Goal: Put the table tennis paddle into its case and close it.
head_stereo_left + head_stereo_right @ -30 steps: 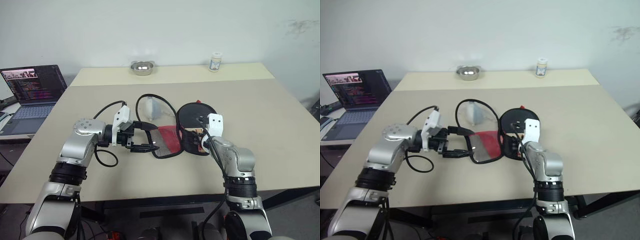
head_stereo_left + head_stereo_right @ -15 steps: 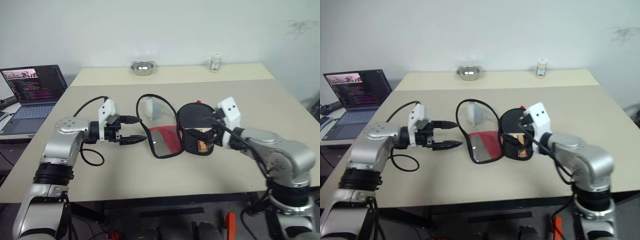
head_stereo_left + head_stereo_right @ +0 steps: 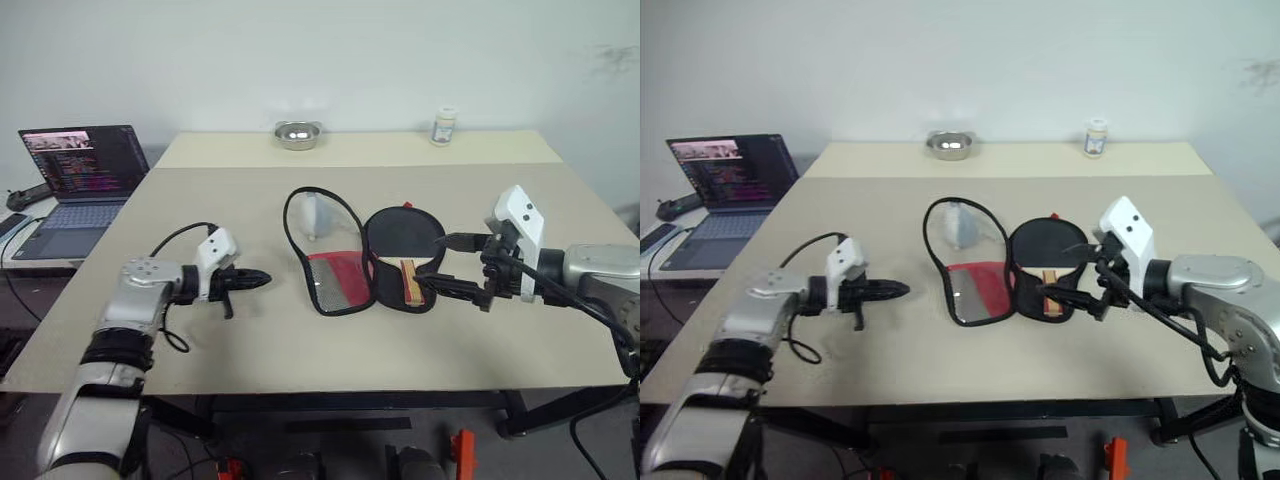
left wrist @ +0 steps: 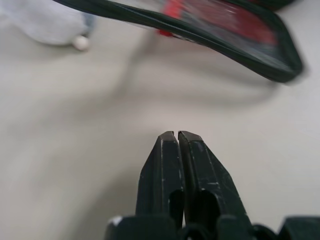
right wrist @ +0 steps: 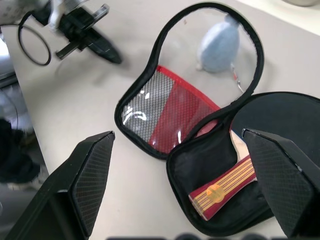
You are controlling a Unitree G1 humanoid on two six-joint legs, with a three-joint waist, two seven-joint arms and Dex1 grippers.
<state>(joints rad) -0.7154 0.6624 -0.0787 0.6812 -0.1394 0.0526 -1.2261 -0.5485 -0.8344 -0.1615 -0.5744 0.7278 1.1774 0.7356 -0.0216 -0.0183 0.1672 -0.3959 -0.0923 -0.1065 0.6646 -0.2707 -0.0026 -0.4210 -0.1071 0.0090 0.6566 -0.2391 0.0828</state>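
One table tennis paddle (image 3: pixel 404 243) lying in right half of the case (image 3: pixel 345 250), case unzipped and spread flat mid-table. Handle stripes clear from right wrist view. Left gripper (image 4: pixel 177 140) pinched closed, empty, beside case edge. Right gripper (image 3: pixel 452 264) spread wide, hovering near paddle.

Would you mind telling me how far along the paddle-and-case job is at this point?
Done: the paddle lies in the right half of the open case, handle toward the robot. In hand: nothing; the left gripper is shut and empty on the table left of the case, and the right gripper is open beside the paddle. Left: fold the flap with the mesh pocket over and zip it shut.
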